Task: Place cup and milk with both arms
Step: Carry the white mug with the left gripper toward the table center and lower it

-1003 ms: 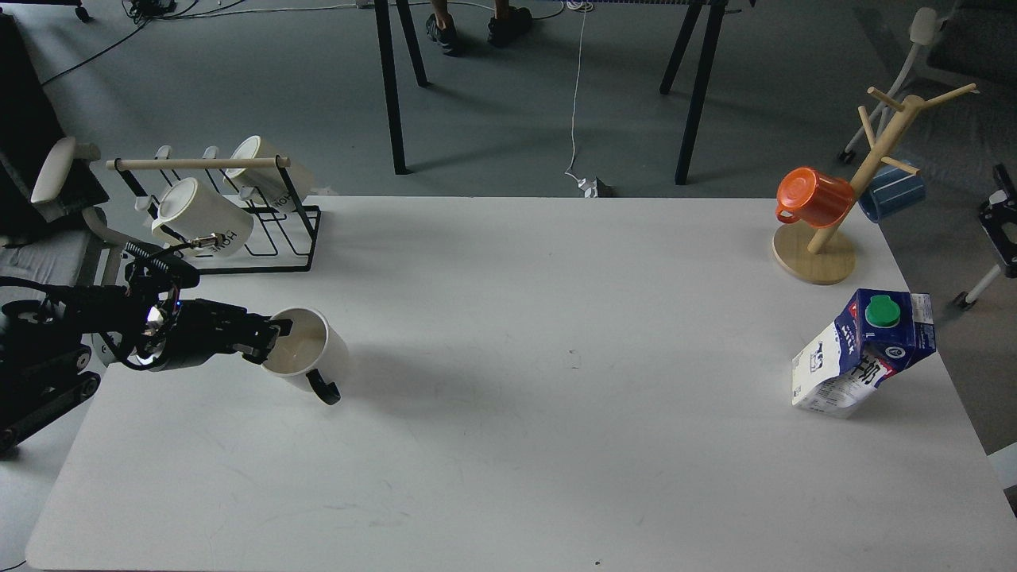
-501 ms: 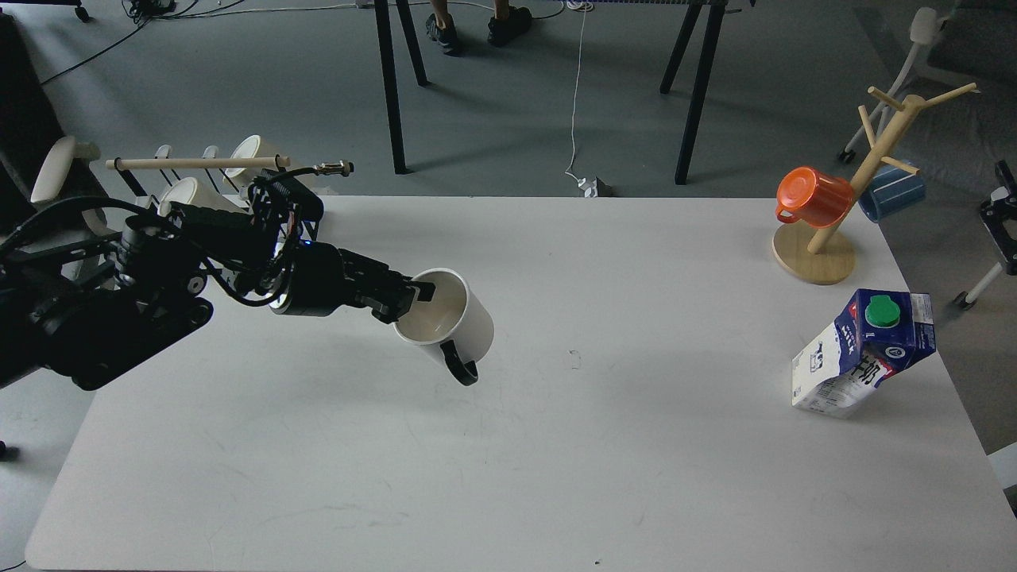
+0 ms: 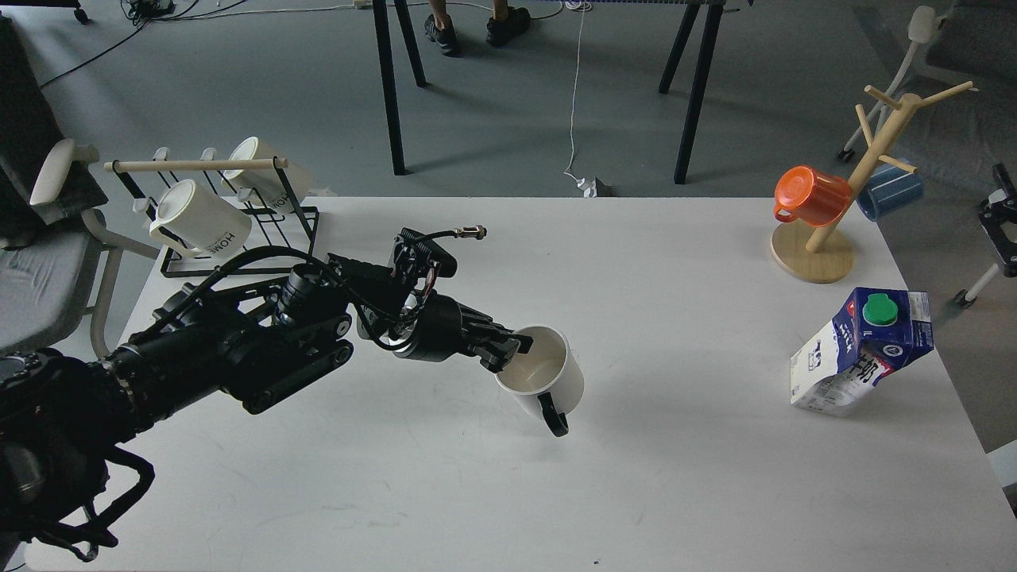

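Note:
My left gripper [image 3: 511, 354] is shut on the rim of the cup [image 3: 548, 373], a cream-white mug with a black handle [image 3: 554, 415]. It holds the cup near the middle of the white table [image 3: 675, 492], mouth tilted toward me, handle pointing down and toward me. I cannot tell whether the cup touches the table. The milk [image 3: 860, 349], a blue-and-white carton with a green cap, stands tilted near the table's right edge, apart from any gripper. My right arm is out of view.
A black wire rack [image 3: 238, 230] with two "HOME" mugs stands at the back left. A wooden mug tree [image 3: 826, 230] with an orange cup [image 3: 810, 195] stands at the back right. Table legs and a person's feet are beyond the far edge.
My left arm has swung right and a little toward me, carrying the cup from the table's left side to near its middle. The milk has not moved.

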Tool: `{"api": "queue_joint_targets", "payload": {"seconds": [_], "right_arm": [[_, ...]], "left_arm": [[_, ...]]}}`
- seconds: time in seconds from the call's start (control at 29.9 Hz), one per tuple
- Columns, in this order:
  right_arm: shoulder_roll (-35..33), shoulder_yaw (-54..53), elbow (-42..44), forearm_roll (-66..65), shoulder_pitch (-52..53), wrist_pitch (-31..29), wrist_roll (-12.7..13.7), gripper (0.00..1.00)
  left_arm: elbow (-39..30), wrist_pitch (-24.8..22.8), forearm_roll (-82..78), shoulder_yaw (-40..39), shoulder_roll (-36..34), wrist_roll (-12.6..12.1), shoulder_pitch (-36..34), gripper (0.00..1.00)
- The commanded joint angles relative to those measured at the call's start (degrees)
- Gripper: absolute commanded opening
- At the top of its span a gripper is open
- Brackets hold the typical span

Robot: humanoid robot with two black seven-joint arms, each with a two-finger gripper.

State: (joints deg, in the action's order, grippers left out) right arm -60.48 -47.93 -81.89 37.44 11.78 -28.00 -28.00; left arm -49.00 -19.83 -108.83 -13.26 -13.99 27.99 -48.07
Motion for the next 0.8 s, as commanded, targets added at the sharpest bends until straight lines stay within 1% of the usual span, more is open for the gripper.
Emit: {"api": "queue_joint_targets", "payload": {"seconds": [0.0, 0.1, 0.33, 0.5, 0.57, 0.7, 0.77], "right_arm": [[0.27, 0.11, -0.02, 0.00, -0.01, 0.00, 0.00, 0.98], [0.27, 0.11, -0.02, 0.00, -0.01, 0.00, 0.00, 0.98], [0.27, 0.20, 0.06, 0.00, -0.09, 0.00, 0.00, 0.98], [0.27, 0.29, 0.06, 0.00, -0.09, 0.00, 0.00, 0.98], [0.27, 0.29, 0.06, 0.00, -0.09, 0.00, 0.00, 0.98], [0.27, 0.29, -0.02, 0.00, -0.18, 0.00, 0.00, 0.98], [0.27, 0.20, -0.02, 0.00, -0.27, 0.00, 0.00, 0.98]], "left_arm": [[0.05, 0.23, 0.20, -0.37, 1.24, 0.01, 0.43, 0.07], [0.92, 0.23, 0.29, -0.46, 1.69, 0.01, 0.43, 0.10], [2.68, 1.81, 0.20, -0.37, 2.57, 0.01, 0.52, 0.12], [2.77, 1.81, 0.29, -0.37, 2.48, 0.01, 0.52, 0.15], [2.77, 1.99, 0.38, -0.54, 2.48, 0.01, 0.60, 0.18], [2.77, 1.81, 2.30, -0.46, 2.30, 0.01, 0.69, 0.29], [2.69, 1.81, 4.06, -0.46, 2.13, 0.01, 0.61, 0.39]]}}
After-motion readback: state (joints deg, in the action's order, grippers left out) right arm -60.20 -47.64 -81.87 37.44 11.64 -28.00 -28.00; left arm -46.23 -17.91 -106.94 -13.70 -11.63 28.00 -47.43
